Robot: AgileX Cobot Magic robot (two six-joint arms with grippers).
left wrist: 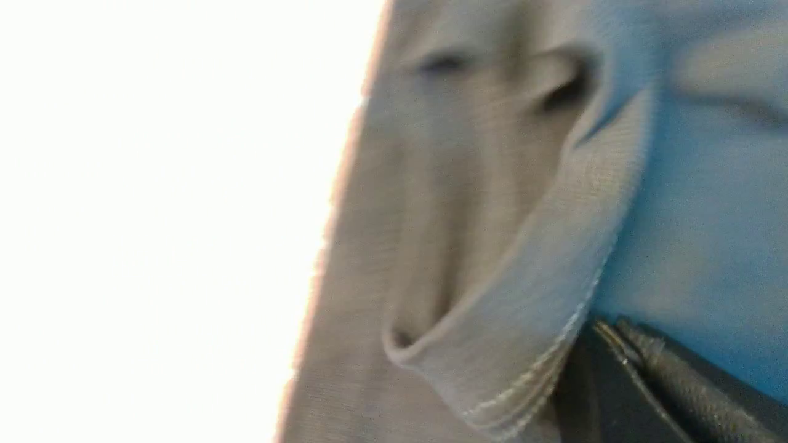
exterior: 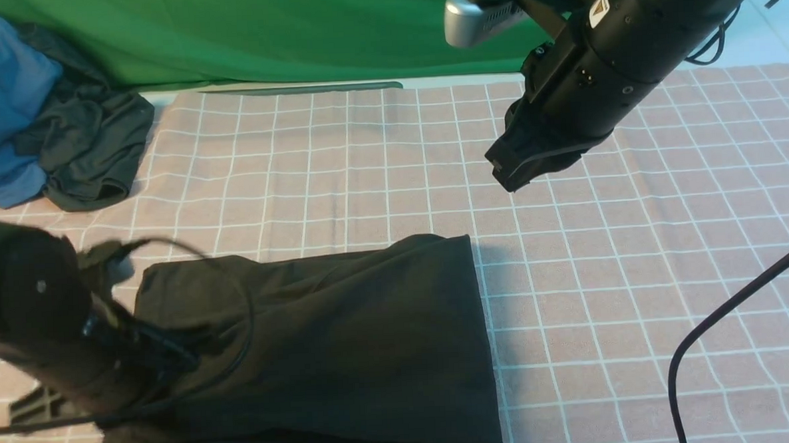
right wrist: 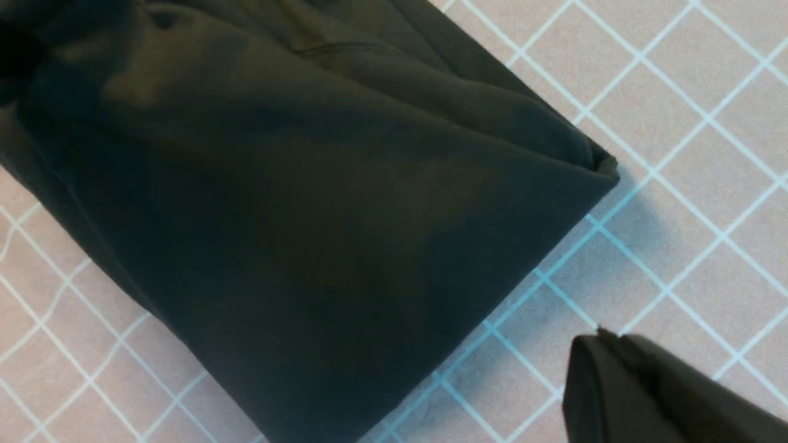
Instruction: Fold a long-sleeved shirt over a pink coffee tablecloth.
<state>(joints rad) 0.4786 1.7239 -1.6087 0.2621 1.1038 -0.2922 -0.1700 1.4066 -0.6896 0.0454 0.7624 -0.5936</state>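
The black long-sleeved shirt (exterior: 360, 343) lies folded into a rough rectangle on the pink coffee tablecloth (exterior: 365, 169), at the front centre; its print does not show. My left gripper (exterior: 180, 351) is low over the shirt's left part, blurred. Up close the left gripper (left wrist: 600, 329) is shut, and a stitched hem of the shirt (left wrist: 492, 246) runs past its tip. My right gripper (exterior: 505, 170) hangs shut and empty above the cloth, beyond the shirt's far right corner. In the right wrist view the right gripper (right wrist: 600, 335) is over bare grid (right wrist: 708, 184), apart from the shirt (right wrist: 320, 246).
A blue cloth (exterior: 3, 99) bunched with a smaller dark garment (exterior: 91, 141) lies at the back left. The green backdrop (exterior: 259, 27) hangs behind the table. A black cable (exterior: 725, 313) loops over the cloth at the front right.
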